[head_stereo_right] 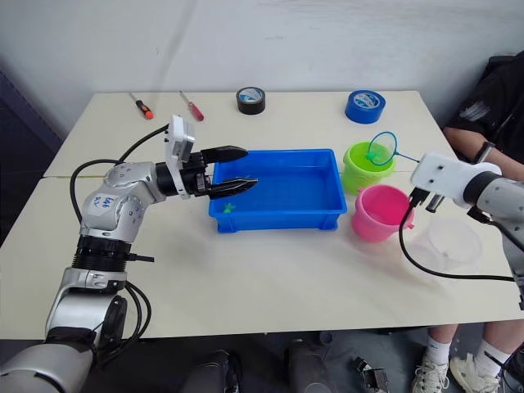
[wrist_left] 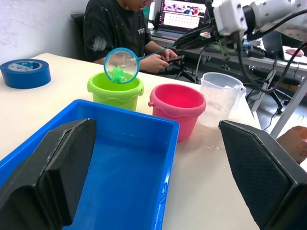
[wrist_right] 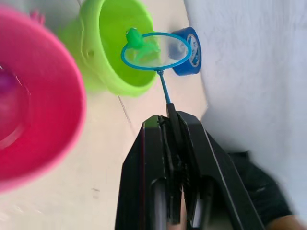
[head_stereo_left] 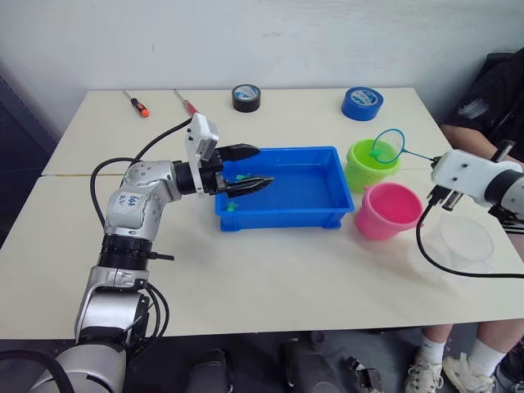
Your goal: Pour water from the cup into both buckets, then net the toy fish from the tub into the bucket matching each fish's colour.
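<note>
On the pale table, the net is held out by its thin handle, clamped in the right gripper, its hoop poised over the green bucket with a green fish inside, while the left gripper waits, fingers apart, over the tub.

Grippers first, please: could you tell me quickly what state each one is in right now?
Left gripper: open, empty, over the tub.
Right gripper: shut on the net handle, a green fish in it.
</note>
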